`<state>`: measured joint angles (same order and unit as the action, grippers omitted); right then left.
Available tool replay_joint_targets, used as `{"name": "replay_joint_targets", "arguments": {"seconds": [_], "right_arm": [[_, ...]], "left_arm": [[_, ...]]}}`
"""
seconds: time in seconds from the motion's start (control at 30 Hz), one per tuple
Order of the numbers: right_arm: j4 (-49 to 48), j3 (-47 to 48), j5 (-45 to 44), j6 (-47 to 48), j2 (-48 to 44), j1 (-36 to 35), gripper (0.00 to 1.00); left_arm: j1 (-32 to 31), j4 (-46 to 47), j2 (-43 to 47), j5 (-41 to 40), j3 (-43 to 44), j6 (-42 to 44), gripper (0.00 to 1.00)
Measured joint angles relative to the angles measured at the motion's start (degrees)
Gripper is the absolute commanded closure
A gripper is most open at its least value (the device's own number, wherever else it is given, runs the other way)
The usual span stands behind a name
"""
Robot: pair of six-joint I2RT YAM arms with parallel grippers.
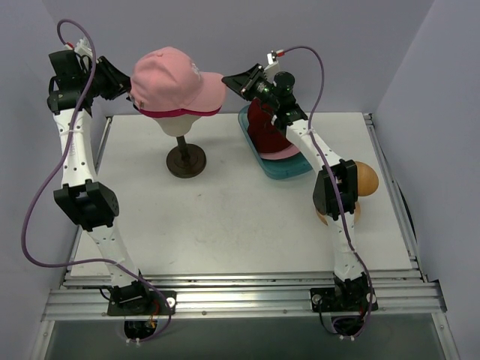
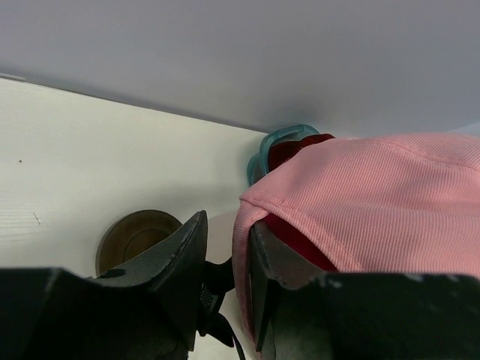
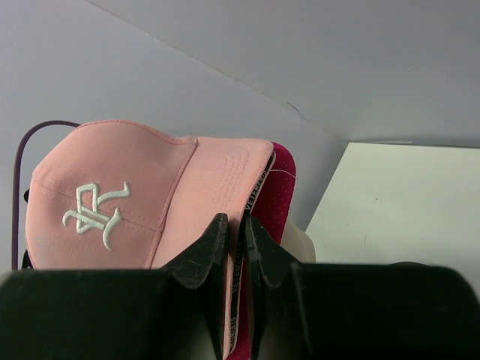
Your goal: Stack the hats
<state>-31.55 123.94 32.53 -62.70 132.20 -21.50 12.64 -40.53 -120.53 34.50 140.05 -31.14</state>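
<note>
The right jaws are clamping shut on the front edge of the peak of the pale pink peaked cap, with its white embroidered letters facing the right wrist camera. The left jaws are standing partly open around the cap's back hem, the fabric lying in the gap against one side without being squeezed. The cap is sitting high on top of the magenta peaked cap, whose rim and peak are showing just beneath it. Both caps are resting on a cream head form that is standing upright on a dark round stand toward the back of the table. To the right, near the stand, the dark red hat is lying in a clear teal tray. A tan egg-shaped form is lying behind the right arm.
</note>
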Motion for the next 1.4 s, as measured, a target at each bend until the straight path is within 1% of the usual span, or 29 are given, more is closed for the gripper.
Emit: {"name": "replay_joint_targets", "arguments": {"seconds": [0.1, 0.33, 0.63, 0.73, 0.93, 1.03, 1.17, 1.23, 1.27, 1.3, 1.37, 1.4], "right_arm": [[0.6, 0.3, 0.3, 0.3, 0.0, 0.0, 1.0], [0.7, 0.4, 0.3, 0.9, 0.0, 0.1, 1.0], [1.2, 0.4, 0.3, 1.1, 0.0, 0.4, 1.0], [1.3, 0.4, 0.3, 1.1, 0.0, 0.6, 1.0], [1.3, 0.4, 0.3, 1.1, 0.0, 0.6, 1.0], [1.3, 0.4, 0.3, 1.1, 0.0, 0.6, 1.0], [1.3, 0.4, 0.3, 1.0, 0.0, 0.6, 1.0], [1.3, 0.4, 0.3, 1.0, 0.0, 0.5, 1.0], [1.3, 0.4, 0.3, 1.0, 0.0, 0.5, 1.0], [1.3, 0.4, 0.3, 1.0, 0.0, 0.5, 1.0], [1.3, 0.4, 0.3, 1.0, 0.0, 0.5, 1.0], [1.3, 0.4, 0.3, 1.0, 0.0, 0.4, 1.0]], "left_arm": [[0.3, -1.0, 0.3, -0.3, 0.0, 0.4, 0.57], [0.9, -4.2, 2.4, -3.0, 0.0, 1.0, 0.55], [2.5, -6.1, 5.2, -5.0, 0.0, 1.5, 0.52], [2.7, -5.9, 6.7, -5.6, -1.2, 1.3, 0.51], [2.5, -3.2, 10.8, -4.6, -7.0, -1.0, 0.47], [2.0, -1.0, 11.5, -3.6, -8.9, -1.9, 0.46], [1.1, -0.3, 11.5, -3.5, -9.7, -2.3, 0.47], [0.7, 0.2, 11.6, -3.5, -10.3, -2.3, 0.51], [0.6, 0.7, 11.6, -3.6, -10.9, -2.3, 0.56], [0.5, 1.1, 11.7, -3.5, -11.6, -2.4, 0.58], [0.4, 2.1, 12.2, -3.6, -14.3, -2.4, 0.68], [0.3, 2.5, 12.3, -3.6, -15.7, -2.6, 0.77]]}}
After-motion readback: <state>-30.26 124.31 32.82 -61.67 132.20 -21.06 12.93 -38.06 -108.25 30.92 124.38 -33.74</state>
